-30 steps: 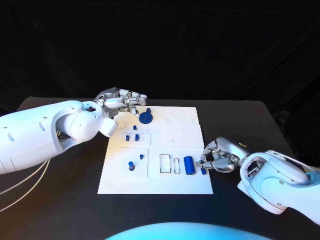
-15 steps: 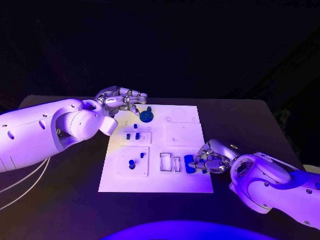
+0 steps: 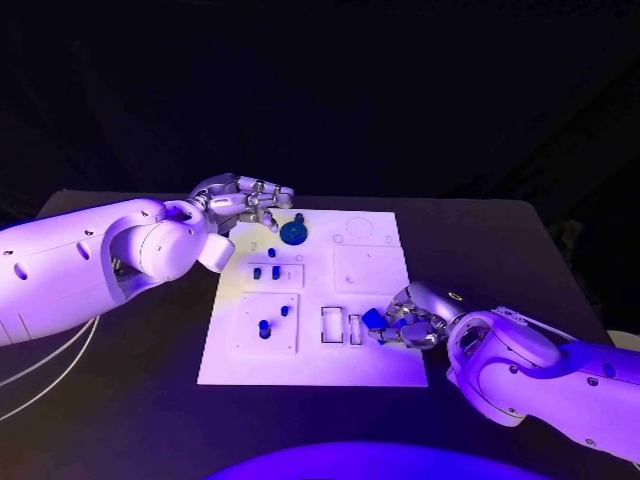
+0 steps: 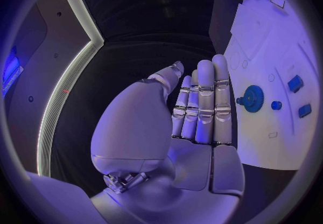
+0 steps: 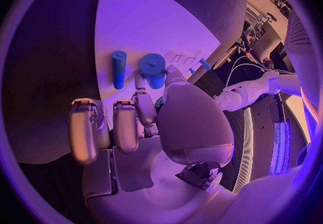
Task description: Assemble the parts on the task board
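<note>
The right hand point(image 3: 411, 322) sits low over the near right part of the task board point(image 3: 371, 268), fingers curled around a thick blue cylinder point(image 3: 374, 319); the right wrist view shows that cylinder point(image 5: 153, 69) pinched between thumb and a finger, its round flat end facing the camera. In the head view it stands tilted, top end leaning toward the board's middle, just beside the narrow rectangular slots point(image 3: 330, 325) cut in the board. A second, slimmer blue cylinder point(image 5: 118, 69) stands upright on the white surface next to it.

The left hand point(image 3: 242, 200) hovers at the far left corner of the board, holding nothing; the left wrist view shows its fingers point(image 4: 203, 103) straight and pressed side by side, palm flat, clear of the board.

Near that hand a blue toothed gear point(image 3: 293, 234) lies on the board with a small peg standing beside it. Further in, two short blue pegs point(image 3: 265, 272) stand in a raised square block, and two more point(image 3: 271, 324) sit in the larger block below it. The board is a smooth white plate with shallow round and square recesses, resting on the matte black table point(image 3: 493, 250).
</note>
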Motion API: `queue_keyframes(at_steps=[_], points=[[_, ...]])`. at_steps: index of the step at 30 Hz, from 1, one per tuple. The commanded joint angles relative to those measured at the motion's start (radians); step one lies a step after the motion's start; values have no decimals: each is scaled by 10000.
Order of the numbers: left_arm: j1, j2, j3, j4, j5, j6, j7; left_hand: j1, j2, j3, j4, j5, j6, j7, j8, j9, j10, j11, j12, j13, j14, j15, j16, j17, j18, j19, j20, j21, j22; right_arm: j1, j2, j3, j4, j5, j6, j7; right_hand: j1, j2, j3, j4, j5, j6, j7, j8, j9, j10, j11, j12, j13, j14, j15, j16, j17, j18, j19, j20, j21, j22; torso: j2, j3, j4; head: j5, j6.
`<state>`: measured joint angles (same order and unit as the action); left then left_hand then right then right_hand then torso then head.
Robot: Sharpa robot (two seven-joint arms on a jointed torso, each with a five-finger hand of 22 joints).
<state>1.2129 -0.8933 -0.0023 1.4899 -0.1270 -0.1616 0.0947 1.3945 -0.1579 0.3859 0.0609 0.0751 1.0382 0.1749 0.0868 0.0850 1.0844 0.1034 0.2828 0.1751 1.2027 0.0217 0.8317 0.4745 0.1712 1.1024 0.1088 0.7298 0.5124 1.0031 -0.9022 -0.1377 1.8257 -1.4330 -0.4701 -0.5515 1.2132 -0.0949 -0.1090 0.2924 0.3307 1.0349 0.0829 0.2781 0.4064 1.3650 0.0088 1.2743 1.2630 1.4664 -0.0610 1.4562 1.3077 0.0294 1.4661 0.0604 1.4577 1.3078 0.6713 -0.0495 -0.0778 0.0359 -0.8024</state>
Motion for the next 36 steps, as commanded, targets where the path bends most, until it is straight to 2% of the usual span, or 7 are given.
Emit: queue_keyframes(at_steps=[1,7,11,17,22,29,36], points=[[4,6,6,26,53,195,32,-20,82,-70,8,3,-42,12,-36,-14,-72,4,55,12,-56,19,-27,-14,130,31,21,-25,-12,-59,79,-4,-129,-133,352,-166,-59,72,-65,-17,-39,-77,18,24,16,37,10,24,2,676,42,49,640,-53,595,-71,8,2311,7,3,25,28,11],[4,-2,6,31,53,214,15,-26,90,-85,16,2,-42,12,-33,-14,-76,4,63,15,-59,20,-26,-18,130,35,23,-34,-18,-133,204,-5,-308,-151,708,-323,29,84,-135,-62,-147,-71,5,67,84,42,1,52,53,679,37,69,672,-58,604,-72,31,2318,4,-7,46,24,-9],[4,-8,6,33,53,220,4,-26,90,-85,16,2,-42,12,-33,-14,-76,4,63,15,-59,20,-26,-18,130,35,23,-34,-18,-159,239,-6,-342,-216,683,-406,237,180,-152,-110,-100,-63,-11,122,168,49,-13,74,101,680,26,82,691,-60,609,-80,42,2322,7,-3,53,29,2],[4,-18,6,36,53,223,-1,-26,90,-85,16,2,-42,12,-33,-14,-76,4,63,15,-59,20,-26,-18,130,35,23,-34,-18,-173,167,-4,-242,-361,63,-451,626,435,-146,-193,362,7,-61,265,342,123,-60,161,237,690,-11,122,755,-84,656,-109,154,2355,14,4,98,24,13],[4,-28,5,32,53,212,2,-26,90,-85,16,2,-42,12,-33,-14,-76,4,63,15,-59,20,-26,-18,130,35,23,-34,-18,-160,-38,40,87,-243,-606,-360,879,610,-153,-243,825,63,-123,371,470,185,-116,204,320,704,-56,167,827,-112,710,-149,286,2392,8,-1,123,28,49],[4,-16,5,25,54,217,7,-41,103,-106,33,2,-46,15,-30,-16,-87,6,71,17,-63,23,-25,-22,129,39,25,-48,-28,49,-221,128,622,323,-1642,20,962,702,-220,-199,1281,108,-176,448,575,261,-165,253,406,714,-96,198,877,-140,763,-186,416,2429,14,0,161,-15,134],[4,-2,5,25,54,216,12,-41,103,-106,33,2,-46,15,-30,-16,-87,6,71,17,-63,23,-25,-22,129,39,25,-48,-28,150,-102,154,807,863,-1810,254,962,737,-237,-173,1355,137,-193,477,605,283,-180,265,426,713,-108,198,874,-144,772,-196,437,2434,34,0,216,-36,154]])
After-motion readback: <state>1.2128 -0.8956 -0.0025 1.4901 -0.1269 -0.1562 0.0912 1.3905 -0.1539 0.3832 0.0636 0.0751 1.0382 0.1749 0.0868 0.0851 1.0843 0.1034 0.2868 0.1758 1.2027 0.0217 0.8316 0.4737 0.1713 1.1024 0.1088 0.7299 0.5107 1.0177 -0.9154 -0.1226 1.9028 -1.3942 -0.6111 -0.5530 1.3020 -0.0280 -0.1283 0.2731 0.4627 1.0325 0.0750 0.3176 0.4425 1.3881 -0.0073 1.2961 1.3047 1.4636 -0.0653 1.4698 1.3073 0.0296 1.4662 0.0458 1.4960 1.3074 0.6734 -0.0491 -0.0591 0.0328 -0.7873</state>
